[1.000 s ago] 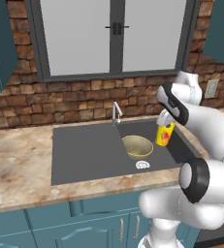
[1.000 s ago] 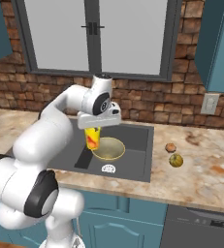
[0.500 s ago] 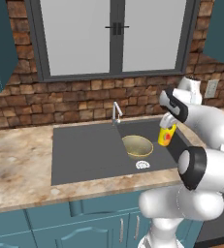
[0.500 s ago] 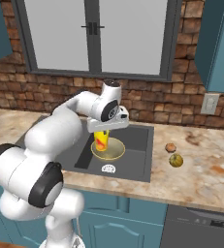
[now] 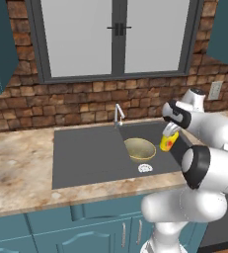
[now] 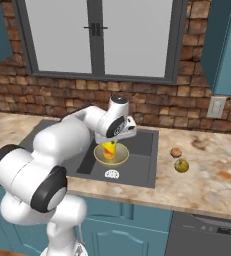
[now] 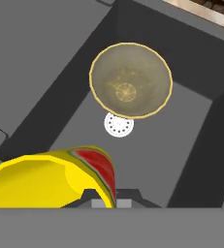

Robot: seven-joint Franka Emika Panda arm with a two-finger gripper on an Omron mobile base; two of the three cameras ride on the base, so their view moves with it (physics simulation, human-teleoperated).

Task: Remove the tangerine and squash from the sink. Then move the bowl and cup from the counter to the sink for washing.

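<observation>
Brick wall, window and a speckled stone counter (image 6: 207, 170) frame the dark grey sink (image 5: 86, 153), the work area at this moment. Over the last second the gripper (image 6: 109, 145) has carried the yellow cup (image 6: 108, 149) from the basin's rim area inward; the cup now hangs above the basin, close over the bowl (image 6: 111, 155) as seen from the right base view, and toward the basin's right wall in the left base view. The jaws are fully closed on the cup's rim. The cup hangs tilted, its red patch visible in the hand view (image 7: 91, 164).

Judged from this layout, the final transfer is near completion; release into the basin remains.

Container contents:
- Basin: the olive-brass bowl sits upright beside the white drain (image 7: 119, 124); nothing lies inside the bowl.
- Cup: interior appears empty.
- Drainboard: bare.

The tangerine (image 6: 175, 152) and squash (image 6: 181, 165) rest on the counter to the right of the sink, just beside each other.
</observation>
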